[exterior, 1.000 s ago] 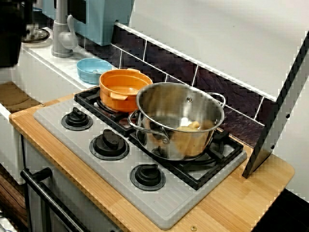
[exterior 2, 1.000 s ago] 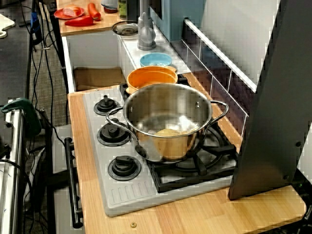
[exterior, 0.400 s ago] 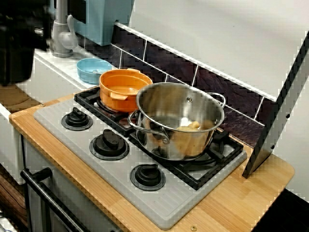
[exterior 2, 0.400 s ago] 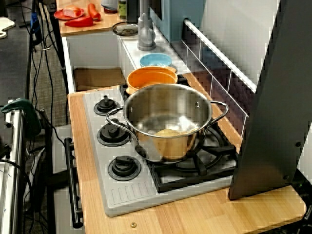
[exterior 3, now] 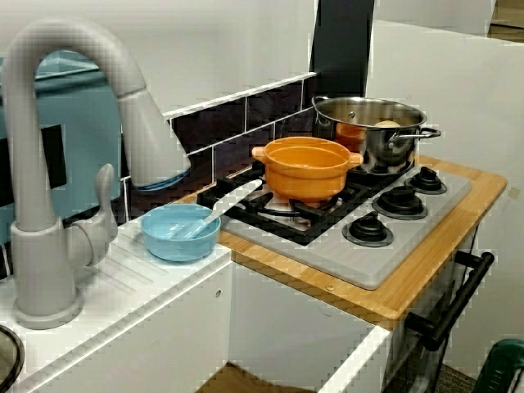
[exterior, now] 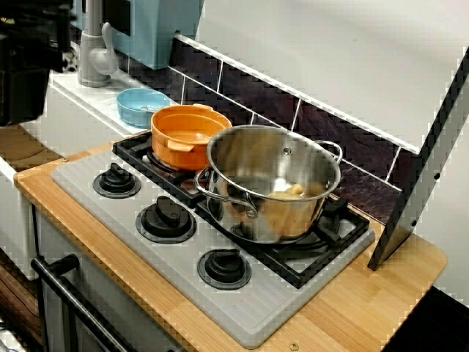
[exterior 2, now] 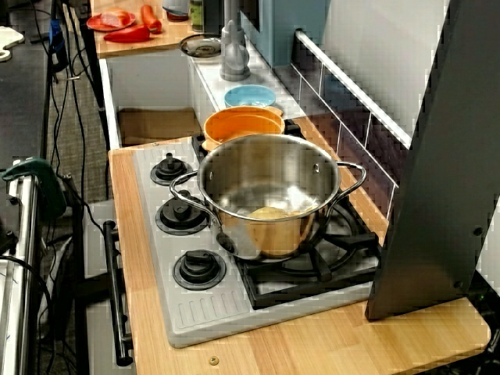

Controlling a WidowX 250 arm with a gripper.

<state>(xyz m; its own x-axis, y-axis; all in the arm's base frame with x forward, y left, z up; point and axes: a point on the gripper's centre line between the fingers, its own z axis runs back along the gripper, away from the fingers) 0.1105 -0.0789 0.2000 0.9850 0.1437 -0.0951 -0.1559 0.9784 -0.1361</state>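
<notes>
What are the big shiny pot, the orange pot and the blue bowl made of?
The shiny pot looks like polished steel: it mirrors things around it. The orange pot is smooth and dull, probably plastic or enamel. The blue bowl is matte, likely plastic.

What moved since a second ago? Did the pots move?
Only the dark robot arm at the left edge slid farther in and lower; it's too blurred to see more. The steel pot, orange pot and blue bowl stayed put.

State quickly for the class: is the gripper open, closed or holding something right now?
Gripper: cannot be told; it shows only as a dark blurred shape at the left edge of one view, and its jaws cannot be made out.
</notes>
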